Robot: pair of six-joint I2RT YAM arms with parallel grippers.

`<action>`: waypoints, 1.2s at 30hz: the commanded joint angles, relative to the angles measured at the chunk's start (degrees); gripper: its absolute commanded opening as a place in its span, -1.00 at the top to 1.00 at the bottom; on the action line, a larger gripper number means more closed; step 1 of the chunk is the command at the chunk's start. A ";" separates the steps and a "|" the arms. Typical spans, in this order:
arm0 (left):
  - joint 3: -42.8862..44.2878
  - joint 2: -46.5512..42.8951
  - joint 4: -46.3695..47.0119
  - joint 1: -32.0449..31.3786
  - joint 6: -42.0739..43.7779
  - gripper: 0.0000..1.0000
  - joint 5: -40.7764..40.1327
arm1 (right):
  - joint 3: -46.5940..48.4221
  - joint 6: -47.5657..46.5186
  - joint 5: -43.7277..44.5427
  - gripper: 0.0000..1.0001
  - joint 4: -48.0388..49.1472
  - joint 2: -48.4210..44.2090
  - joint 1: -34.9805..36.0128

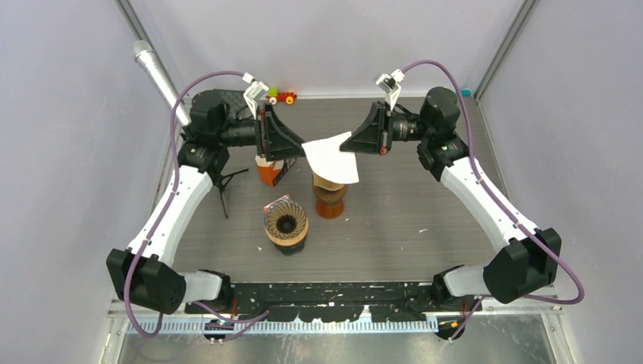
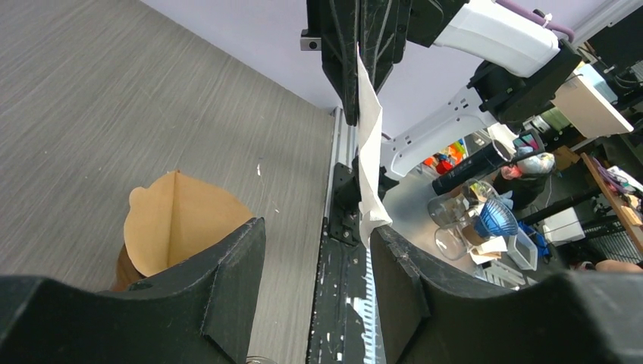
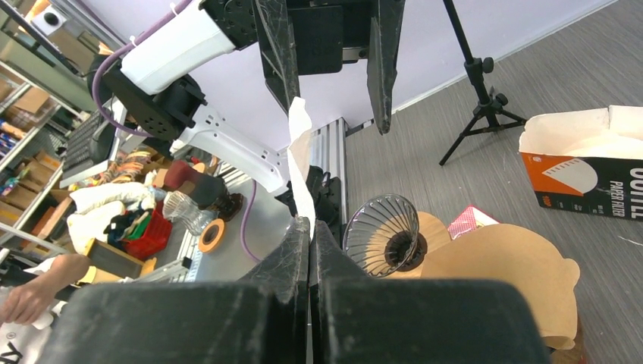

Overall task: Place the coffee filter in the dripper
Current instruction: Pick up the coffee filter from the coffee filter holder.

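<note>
A white coffee filter (image 1: 334, 158) hangs in the air between both arms, edge-on in the wrist views (image 2: 369, 152) (image 3: 299, 152). My right gripper (image 1: 351, 142) (image 3: 309, 224) is shut on its right end. The filter's other end reaches between the fingers of my open left gripper (image 1: 301, 144) (image 2: 318, 235) and lies against one fingertip (image 2: 390, 243); the other finger stands apart from it. The ribbed glass dripper (image 1: 286, 222) (image 3: 381, 231) stands on the table below and nearer the front, with nothing in it.
A stack of brown filters (image 1: 330, 182) (image 2: 170, 220) sits on a brown stand under the held filter. An orange filter box (image 1: 269, 171) (image 3: 580, 171) stands behind the left gripper. A small black tripod (image 1: 225, 184) is at the left, a toy (image 1: 282, 96) at the back edge.
</note>
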 commanded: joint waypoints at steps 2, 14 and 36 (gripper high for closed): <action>0.07 0.66 3.46 0.24 -1.94 -0.09 1.45 | 1.02 -1.12 0.60 0.99 0.06 -0.84 -0.28; -1.50 1.29 6.57 -0.57 -2.69 -0.10 2.21 | 0.91 -1.17 1.72 0.99 0.01 -0.63 -0.21; -3.52 3.10 13.75 -1.81 -7.42 -0.11 2.48 | 2.67 -8.16 6.23 0.99 -9.61 0.73 -0.32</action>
